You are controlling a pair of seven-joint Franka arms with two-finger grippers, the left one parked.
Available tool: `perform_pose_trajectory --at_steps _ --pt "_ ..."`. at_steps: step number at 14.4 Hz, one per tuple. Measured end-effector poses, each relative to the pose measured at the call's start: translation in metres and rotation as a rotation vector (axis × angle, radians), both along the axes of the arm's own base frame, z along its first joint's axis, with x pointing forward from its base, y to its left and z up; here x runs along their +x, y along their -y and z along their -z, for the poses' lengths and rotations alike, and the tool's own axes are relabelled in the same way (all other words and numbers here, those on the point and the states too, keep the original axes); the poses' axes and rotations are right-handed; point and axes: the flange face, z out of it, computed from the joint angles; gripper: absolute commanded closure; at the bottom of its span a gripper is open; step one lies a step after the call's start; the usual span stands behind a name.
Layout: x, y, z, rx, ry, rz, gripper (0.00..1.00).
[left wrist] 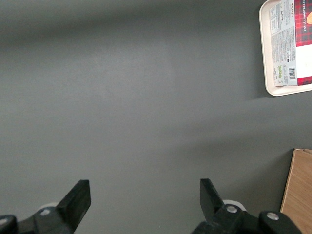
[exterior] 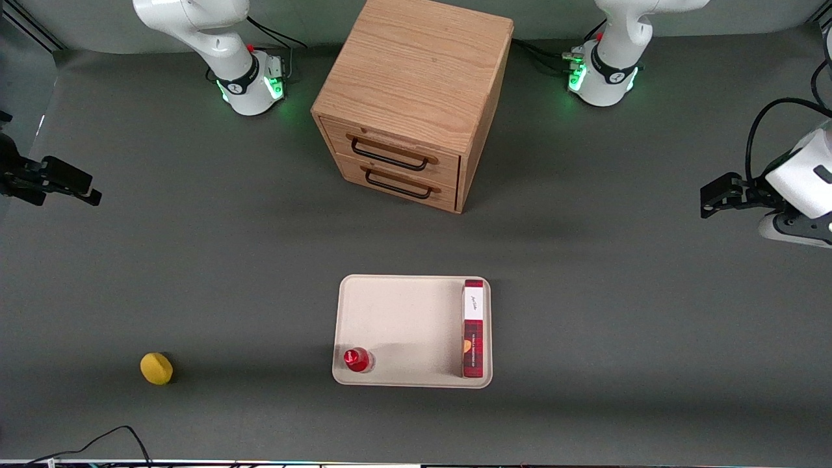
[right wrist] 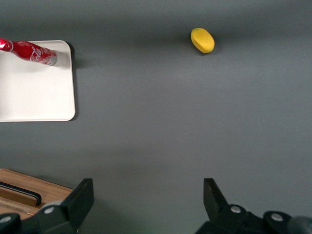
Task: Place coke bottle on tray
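Note:
The coke bottle (exterior: 357,359), small and red with a red cap, stands upright on the cream-beige tray (exterior: 403,318), in the tray's corner nearest the front camera and toward the working arm's end. It also shows in the right wrist view (right wrist: 32,52), on the tray (right wrist: 34,92). My right gripper (exterior: 88,192) hovers high over bare table at the working arm's end, well apart from the tray. In the right wrist view the gripper (right wrist: 146,195) is open and empty, with only grey table between its fingers.
A red plaid box (exterior: 474,328) lies on the tray's edge toward the parked arm. A yellow lemon (exterior: 156,368) lies on the table toward the working arm's end, also in the right wrist view (right wrist: 202,40). A wooden two-drawer cabinet (exterior: 416,97) stands farther from the camera than the tray.

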Motion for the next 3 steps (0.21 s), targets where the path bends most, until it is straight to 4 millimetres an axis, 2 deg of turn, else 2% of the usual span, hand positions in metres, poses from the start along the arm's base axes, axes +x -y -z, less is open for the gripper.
perform_pose_trajectory --at_steps 3 --pt "-0.0004 -0.0089 -0.0006 0.001 -0.003 -0.016 0.00"
